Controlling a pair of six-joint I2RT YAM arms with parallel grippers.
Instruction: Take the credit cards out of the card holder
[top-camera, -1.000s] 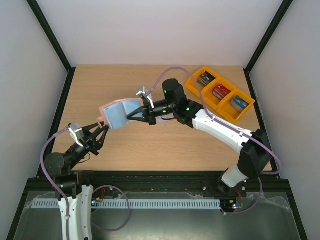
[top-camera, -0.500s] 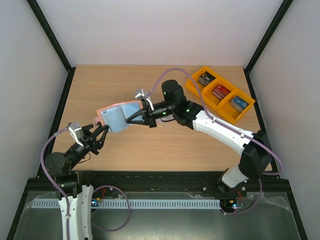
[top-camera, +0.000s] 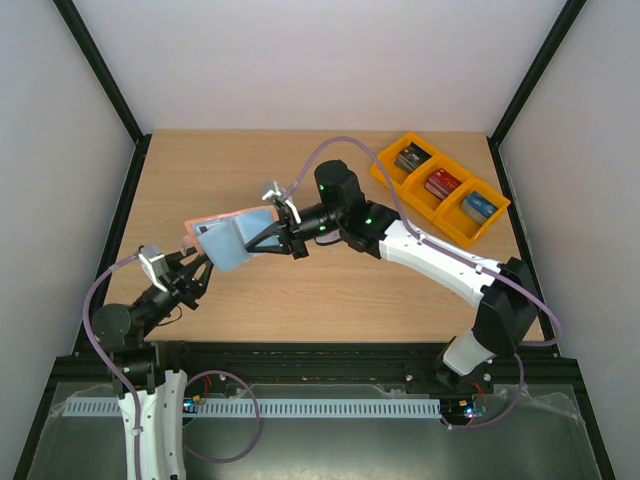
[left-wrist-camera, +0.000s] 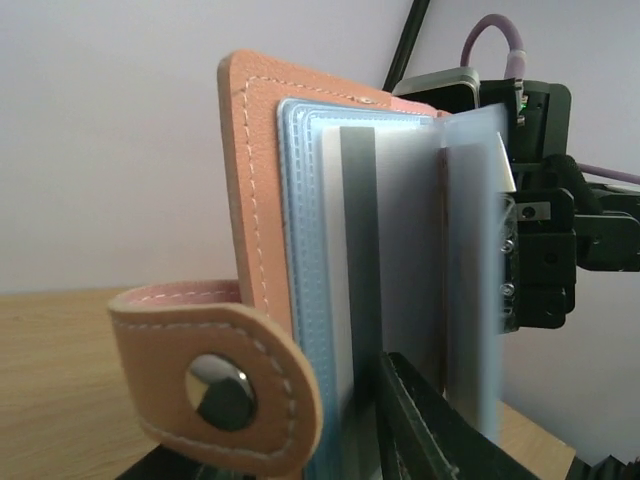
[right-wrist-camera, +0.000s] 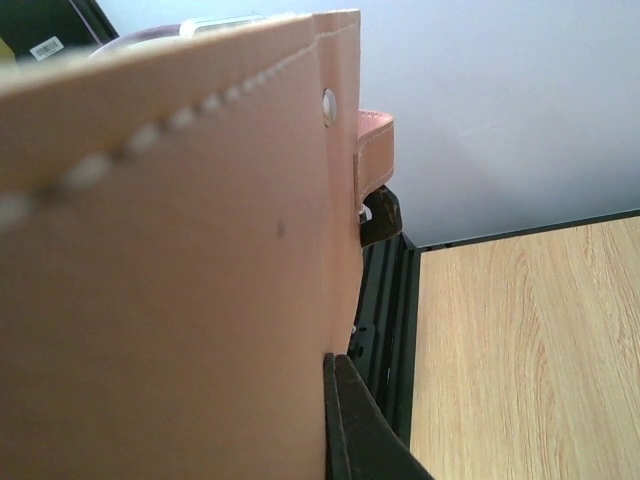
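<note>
The card holder is held off the table, open, pinkish-tan outside and light blue inside. My right gripper is shut on its right edge; one finger presses the tan cover. In the left wrist view the holder stands close, its snap strap hanging in front. A whitish credit card with a grey stripe sits in a blue pocket. My left gripper is open at the holder's lower left corner. One finger lies beside the pocket pages. I cannot tell whether it touches them.
Orange bins holding dark, red and blue boxes stand at the back right of the wooden table. Black frame rails run along the table's left, right and near edges.
The right arm has carried the open card holder left and nearer, so its corner now meets the left gripper's fingers. The left arm has hardly moved.
</note>
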